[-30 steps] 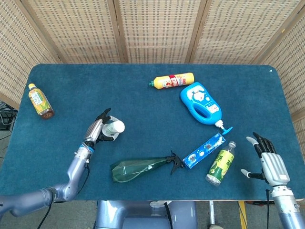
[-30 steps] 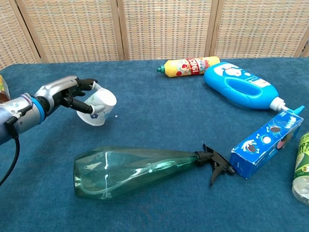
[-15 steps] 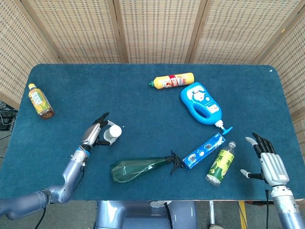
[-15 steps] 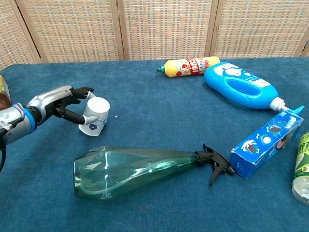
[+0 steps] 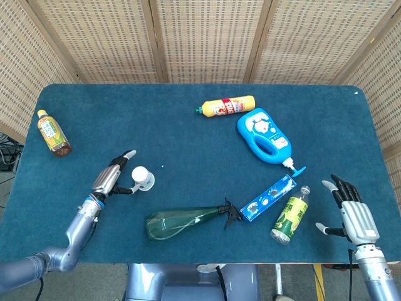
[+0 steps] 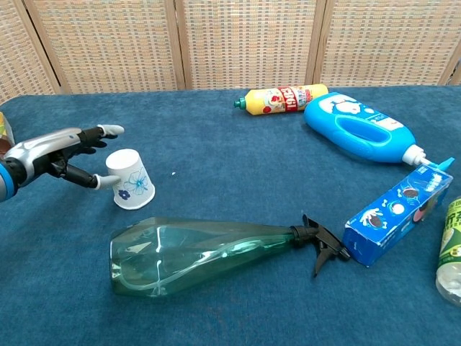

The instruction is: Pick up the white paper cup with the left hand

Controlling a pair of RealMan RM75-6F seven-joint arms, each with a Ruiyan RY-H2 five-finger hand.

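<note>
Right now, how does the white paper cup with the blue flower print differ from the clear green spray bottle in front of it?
The white paper cup stands upside down on its rim; the clear green spray bottle lies flat on its side. The cup is opaque white with a blue flower print, the bottle see-through green with a black trigger head. The cup is far smaller than the long bottle. The left hand, fingers spread, is right beside the cup, not the bottle. Both rest on the blue table.

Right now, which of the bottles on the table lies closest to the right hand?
The green-labelled bottle, lying beside the blue box, is closest to the right hand. The other bottles lie farther left or farther back.
</note>
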